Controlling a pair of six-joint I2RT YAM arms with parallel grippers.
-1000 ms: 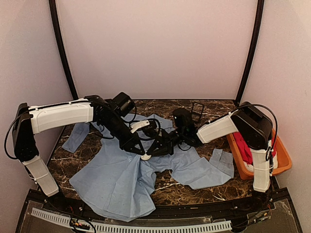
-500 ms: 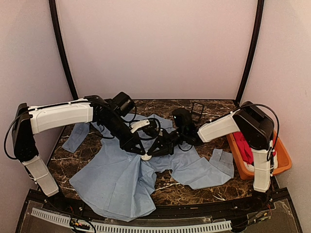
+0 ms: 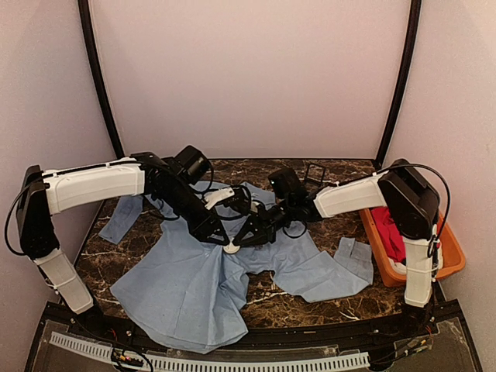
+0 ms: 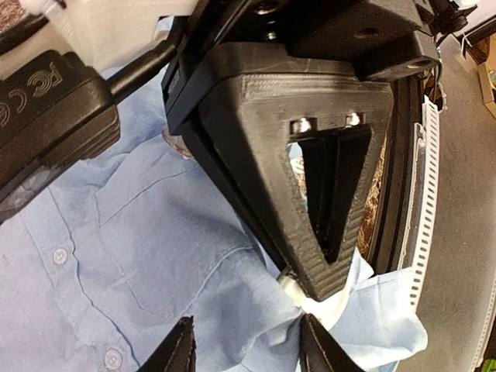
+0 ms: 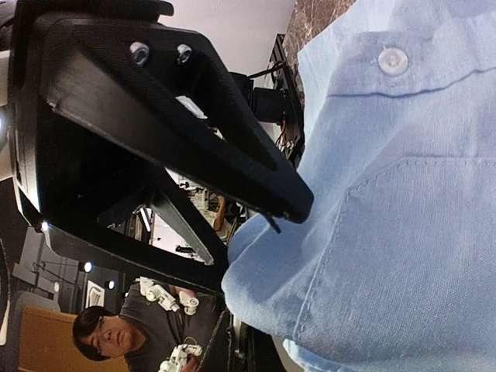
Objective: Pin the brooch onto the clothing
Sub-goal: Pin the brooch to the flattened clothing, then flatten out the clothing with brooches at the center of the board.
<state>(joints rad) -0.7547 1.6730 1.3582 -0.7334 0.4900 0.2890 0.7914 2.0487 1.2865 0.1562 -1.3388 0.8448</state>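
Soft, even overhead light fills the top view, with faint shadows on the shirt and a dull sheen on the dark tabletop beside it. Both wrist views bend at their edges; beyond the shirt, the right wrist's background is dim and soft.

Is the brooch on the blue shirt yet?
Not surely. Done: the shirt lies spread on the table. In hand: the left claw and right claw meet over a small white piece, likely the brooch, on the cloth. To do: whether it is pinned through is hidden; then fastening and letting go.
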